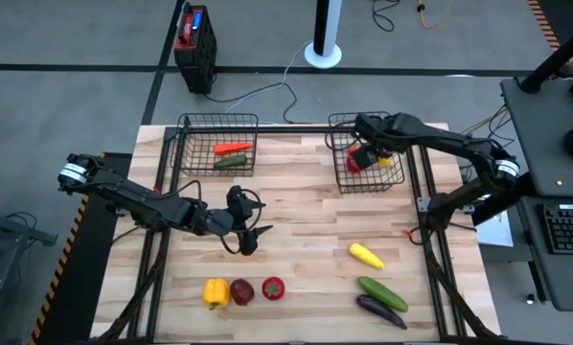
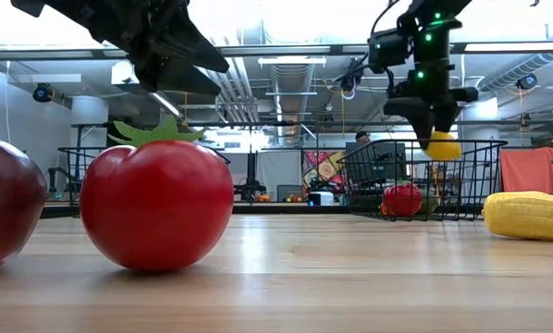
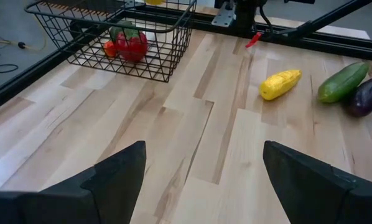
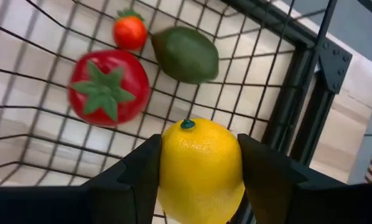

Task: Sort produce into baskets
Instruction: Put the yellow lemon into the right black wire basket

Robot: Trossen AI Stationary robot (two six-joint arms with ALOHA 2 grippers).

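**While the right pincer holds a lemon above its basket, the left pincer hovers spread**

While the right arm reaches from the right edge toward the far side of the surface, its elbow bent, the right pincer hangs over the right basket with its fingers pinching a lemon — smooth, yellow, rounded, with a small green nub at one end. Below it, on the mesh floor of this basket, lie a large red tomato with a green star-shaped calyx, a smaller red piece and a dark green oval piece.

The left arm stretches low from the left edge to mid-surface; the left pincer hovers over bare wood, fingers spread and holding nothing.

The left basket, at the far left, holds an orange carrot and a green cucumber. Both baskets are black wire grid with open sides.

A wide strip of pale planked wood lies open between the baskets and the near produce. Near the front edge on the left lie a yellow pepper, a dark red piece and a red tomato; on the right — a knobbly yellow corn cob, a glossy green cucumber and a purple eggplant just beside it.
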